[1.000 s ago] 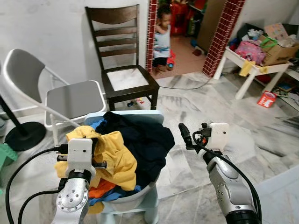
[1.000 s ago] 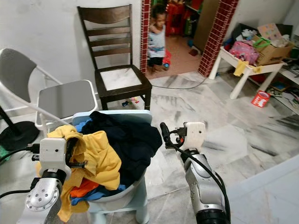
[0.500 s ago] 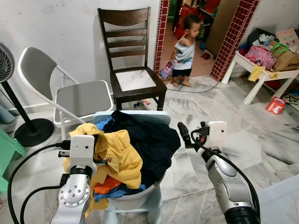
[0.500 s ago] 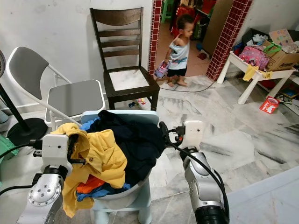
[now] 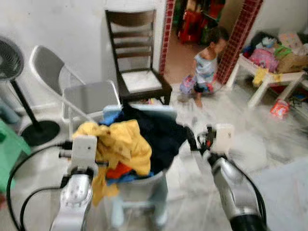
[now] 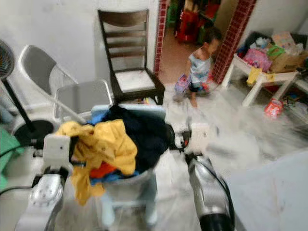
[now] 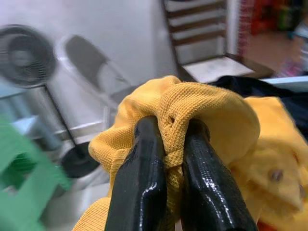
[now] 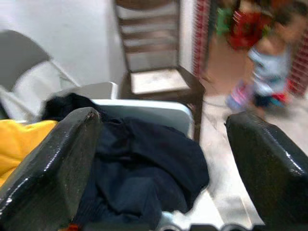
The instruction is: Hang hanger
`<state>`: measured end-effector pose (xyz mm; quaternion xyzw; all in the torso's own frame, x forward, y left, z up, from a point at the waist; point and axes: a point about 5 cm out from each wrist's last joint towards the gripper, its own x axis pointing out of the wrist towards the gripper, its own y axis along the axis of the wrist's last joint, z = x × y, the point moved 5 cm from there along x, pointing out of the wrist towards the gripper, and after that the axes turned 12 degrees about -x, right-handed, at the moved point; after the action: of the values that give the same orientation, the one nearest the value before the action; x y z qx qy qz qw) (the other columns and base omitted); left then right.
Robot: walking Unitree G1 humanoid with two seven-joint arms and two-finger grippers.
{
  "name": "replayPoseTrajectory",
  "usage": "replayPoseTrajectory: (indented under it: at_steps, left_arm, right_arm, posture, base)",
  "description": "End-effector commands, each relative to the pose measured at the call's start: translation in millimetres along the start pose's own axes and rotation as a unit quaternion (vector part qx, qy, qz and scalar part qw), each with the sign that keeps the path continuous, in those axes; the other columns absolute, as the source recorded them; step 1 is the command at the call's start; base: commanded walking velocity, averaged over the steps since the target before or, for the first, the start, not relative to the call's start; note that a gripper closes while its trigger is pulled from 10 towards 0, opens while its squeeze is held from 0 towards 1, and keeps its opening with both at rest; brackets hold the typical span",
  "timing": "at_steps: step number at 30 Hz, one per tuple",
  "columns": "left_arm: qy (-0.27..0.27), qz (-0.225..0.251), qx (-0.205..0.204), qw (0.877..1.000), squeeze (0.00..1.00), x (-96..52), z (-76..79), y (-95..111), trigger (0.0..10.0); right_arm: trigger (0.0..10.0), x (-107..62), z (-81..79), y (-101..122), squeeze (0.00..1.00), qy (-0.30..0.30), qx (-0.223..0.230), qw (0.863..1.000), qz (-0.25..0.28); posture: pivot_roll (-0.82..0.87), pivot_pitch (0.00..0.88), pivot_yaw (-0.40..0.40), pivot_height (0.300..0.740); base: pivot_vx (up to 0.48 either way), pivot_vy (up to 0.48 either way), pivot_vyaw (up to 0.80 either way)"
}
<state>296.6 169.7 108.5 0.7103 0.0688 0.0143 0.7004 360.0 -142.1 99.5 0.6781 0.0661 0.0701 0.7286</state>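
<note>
Left gripper [image 7: 166, 159]: both black fingers [image 7: 139, 187] pinched tight on a fold of the yellow garment [image 5: 120, 144], cloth bunched up between them. It sits at the near left edge of the clothes pile.

Right gripper [image 8: 159, 159]: fingers [image 8: 53, 159] spread wide with nothing between them, held just beside the right edge of the pile, apart from the cloth.

Clothes pile: heaped in a grey tub on a pale blue plastic support [image 5: 139, 187] directly in front of the robot. Yellow garment on the left and top; a dark navy garment [image 5: 161, 132] on the right and rear; a bit of orange cloth [image 5: 118, 169] and blue cloth showing under the yellow.

Hanger: cannot be made out anywhere among the clothes or around them.

Behind the pile: a dark wooden chair [image 5: 137, 53] with a pale seat, against the white wall. To its left, a grey folding chair [image 5: 72, 84]. Further left, a standing fan [image 5: 12, 62] on a round black base, and a green plastic item [image 5: 9, 149] at the edge.

Doorway with red brick pillars [image 5: 238, 38] to the right of the wooden chair. A small child [image 5: 207, 67] stands on the marble floor [image 5: 269, 139] near it.

Far right: a white counter [image 5: 269, 79] loaded with boxes and bags, a red tin [image 5: 279, 109] on the floor beneath.

Head views blurred.
</note>
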Motion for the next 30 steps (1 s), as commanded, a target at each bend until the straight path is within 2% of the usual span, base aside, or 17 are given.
replayPoseTrajectory:
  at_steps: [1,8,16,26,30]
  left_arm:
    - [-0.005,-0.007,0.009,1.0,0.0,-1.8,3.3,-3.1,10.0]
    - [-0.012,-0.007,0.019,1.0,0.0,-0.4,8.5,-4.5,10.0]
    - [-0.02,-0.002,0.031,0.999,0.0,4.0,12.1,-0.7,10.0]
    - [-0.024,-0.001,0.033,0.999,0.0,4.4,13.8,-0.7,10.0]
    - [-0.027,-0.001,0.023,0.999,0.0,5.1,12.6,-1.4,10.0]
  right_arm:
    - [10.0,-3.2,-1.9,-4.6,0.0,0.006,0.0,1.0,-0.003]
    - [10.0,-4.7,1.7,-7.8,0.0,-0.008,-0.019,1.0,-0.014]
    - [10.0,-6.2,3.5,-8.8,0.0,-0.015,-0.011,1.0,-0.015]
    - [10.0,-5.7,6.6,-9.9,0.0,-0.02,-0.011,1.0,-0.018]
    - [10.0,-5.8,7.2,-10.7,0.0,-0.02,-0.012,1.0,-0.02]
  posture:
    - [0.07,0.0,-0.04,0.74]
    - [0.06,0.0,-0.033,0.74]
    - [0.05,0.0,-0.023,0.74]
    - [0.05,0.0,-0.024,0.74]
    - [0.05,0.0,-0.024,0.74]
  base:
    - [-0.285,0.0,0.0]
    - [-0.285,0.0,0.0]
    - [-0.285,0.0,0.0]
    - [-0.291,0.0,0.0]
    - [0.0,0.0,0.0]
